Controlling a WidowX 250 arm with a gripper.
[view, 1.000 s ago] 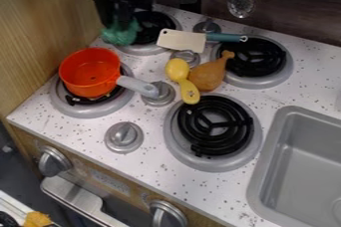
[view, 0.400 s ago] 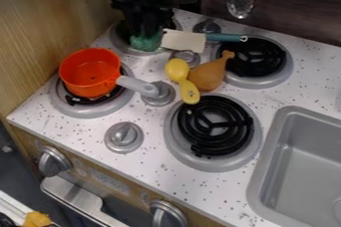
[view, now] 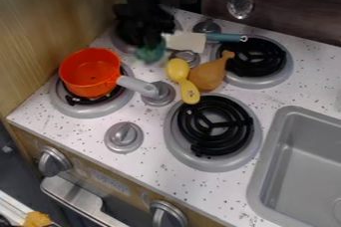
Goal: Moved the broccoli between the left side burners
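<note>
My black gripper (view: 148, 39) hangs from the top edge over the right part of the back left burner (view: 125, 43). It is shut on the green broccoli (view: 150, 53), which is held at the burner's front right edge, just left of the knife's blade. The gripper and arm hide much of that burner. On the front left burner (view: 65, 105) stands an orange pot (view: 88, 74), its grey handle pointing right.
A knife (view: 188, 41) with a teal handle lies behind a yellow spoon (view: 178, 69) and a brown drumstick (view: 208, 75). Two more burners are on the right, the front one (view: 215, 125) beside the grey sink (view: 303, 164). Knobs (view: 158, 94) stand between the burners.
From the far left of the back left burner, the gripper has moved right with the broccoli in it, and then a little forward. The pot, knife, spoon and drumstick have stayed put.
</note>
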